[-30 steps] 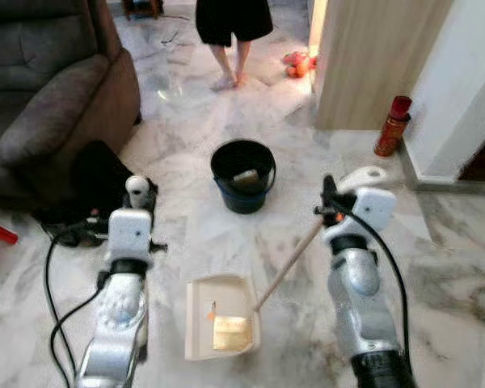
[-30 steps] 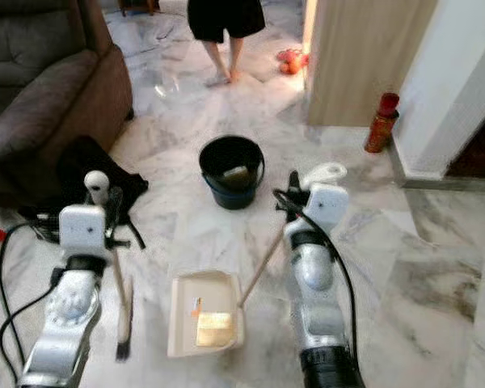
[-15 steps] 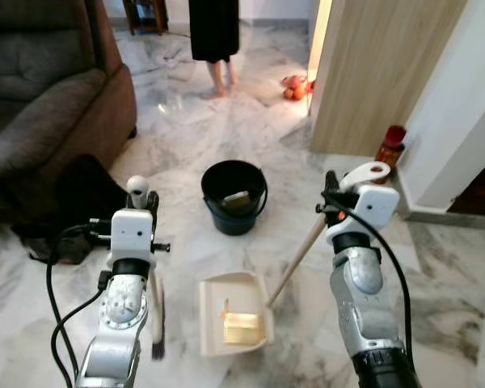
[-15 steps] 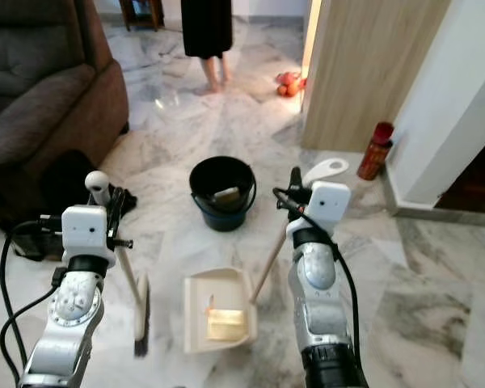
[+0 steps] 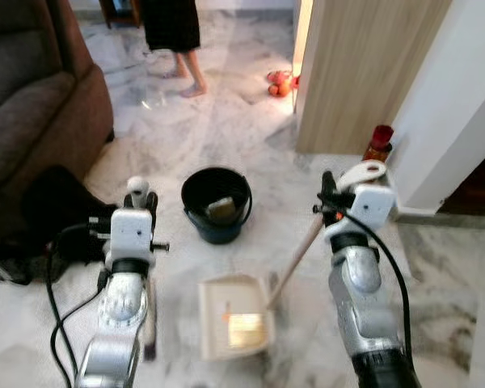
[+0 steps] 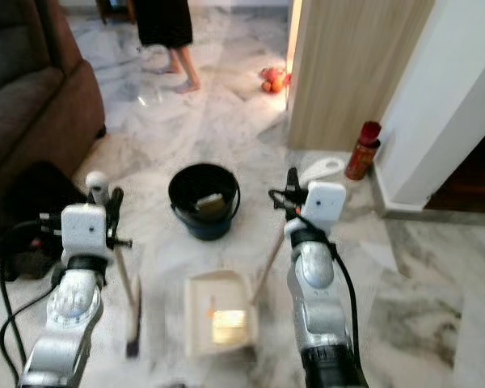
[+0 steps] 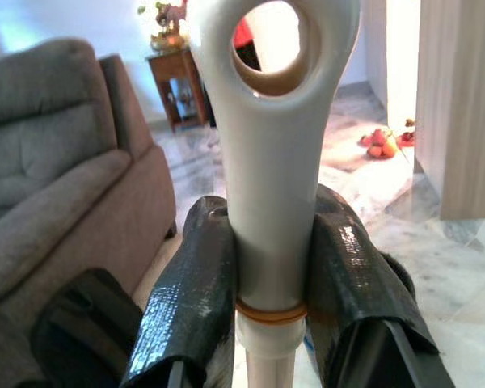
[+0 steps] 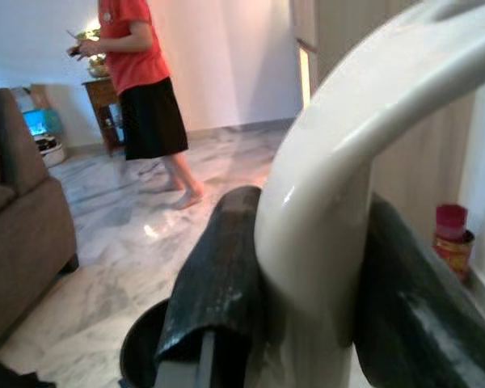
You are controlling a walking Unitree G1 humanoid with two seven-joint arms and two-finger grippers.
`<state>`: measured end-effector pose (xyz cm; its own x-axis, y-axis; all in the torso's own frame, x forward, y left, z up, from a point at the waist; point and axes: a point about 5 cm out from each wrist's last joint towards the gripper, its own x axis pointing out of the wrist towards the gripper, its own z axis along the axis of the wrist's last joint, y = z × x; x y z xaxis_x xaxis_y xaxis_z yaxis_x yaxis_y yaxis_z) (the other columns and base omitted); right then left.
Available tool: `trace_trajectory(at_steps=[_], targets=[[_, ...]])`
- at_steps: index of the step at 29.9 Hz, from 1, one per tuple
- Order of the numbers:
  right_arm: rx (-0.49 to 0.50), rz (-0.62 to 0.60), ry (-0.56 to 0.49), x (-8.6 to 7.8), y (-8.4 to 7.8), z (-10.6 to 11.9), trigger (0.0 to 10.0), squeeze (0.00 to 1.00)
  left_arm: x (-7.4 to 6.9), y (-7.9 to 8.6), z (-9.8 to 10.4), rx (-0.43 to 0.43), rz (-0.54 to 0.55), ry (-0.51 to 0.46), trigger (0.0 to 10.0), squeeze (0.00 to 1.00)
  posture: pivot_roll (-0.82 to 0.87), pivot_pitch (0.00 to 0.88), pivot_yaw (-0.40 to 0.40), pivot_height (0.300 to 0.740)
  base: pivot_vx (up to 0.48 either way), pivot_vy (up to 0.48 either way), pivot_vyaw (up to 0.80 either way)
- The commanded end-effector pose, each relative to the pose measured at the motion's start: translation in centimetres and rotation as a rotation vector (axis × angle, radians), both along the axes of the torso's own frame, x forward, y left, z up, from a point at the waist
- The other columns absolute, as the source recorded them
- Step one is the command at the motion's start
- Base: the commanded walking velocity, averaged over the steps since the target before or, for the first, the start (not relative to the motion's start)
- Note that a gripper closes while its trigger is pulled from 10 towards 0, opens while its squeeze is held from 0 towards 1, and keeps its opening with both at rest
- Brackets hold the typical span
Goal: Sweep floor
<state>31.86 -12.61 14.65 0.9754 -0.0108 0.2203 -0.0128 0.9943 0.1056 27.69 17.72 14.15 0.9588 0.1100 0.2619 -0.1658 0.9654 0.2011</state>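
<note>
At the far left I see the brown sofa (image 5: 32, 121), with a dark bag (image 5: 52, 214) slumped on the marble floor (image 6: 436, 267) at its foot. My left gripper (image 7: 268, 267) is clamped on the white broom handle (image 7: 271, 162); both black fingers (image 7: 190, 291) press against the shaft just below the hanging loop at its top. From the head camera the broom (image 6: 128, 299) hangs down beside the left arm, its dark bristle end resting on the floor near the left edge of the dustpan (image 5: 233, 315). The cream dustpan sits on the floor between my two arms with a yellowish piece lying in its tray. Just beyond it stands a black bucket (image 5: 217, 202) with something pale inside. My right gripper (image 8: 307, 275) is closed tight around the curved white grip of the dustpan handle (image 5: 303, 250), which slants down to the pan's right edge. Farther back a person (image 8: 141, 97) in a red top and dark skirt stands barefoot on the marble. To the right are a wooden panel (image 5: 360, 73), a red can (image 6: 362, 149) at the base of the white wall, and some small red items (image 5: 279, 81) on the floor by the doorway.
</note>
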Motion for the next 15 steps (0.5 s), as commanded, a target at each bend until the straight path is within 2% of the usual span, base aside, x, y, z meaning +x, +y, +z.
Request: trace_trajectory(at_steps=[1, 13, 15], targets=[[0.045, 0.007, -0.051, 0.01, 0.24, 1.16, 10.0, 0.00, 0.03, -0.07, 1.18, 0.033, 0.003, -0.055, 10.0, 0.00, 0.10, 0.121, 0.040, 0.740, 0.356, 0.000, 0.00], [0.047, 0.011, -0.056, 0.08, 0.29, 1.29, 10.0, 0.00, 0.08, -0.16, 1.17, 0.032, -0.002, -0.058, 10.0, 0.00, 0.10, 0.111, 0.039, 0.740, 0.355, 0.000, 0.00], [0.047, 0.013, -0.057, 0.10, 0.32, 1.32, 10.0, 0.00, 0.09, -0.17, 1.19, 0.031, -0.002, -0.060, 10.0, 0.00, 0.10, 0.111, 0.039, 0.740, 0.000, 0.000, 0.00]])
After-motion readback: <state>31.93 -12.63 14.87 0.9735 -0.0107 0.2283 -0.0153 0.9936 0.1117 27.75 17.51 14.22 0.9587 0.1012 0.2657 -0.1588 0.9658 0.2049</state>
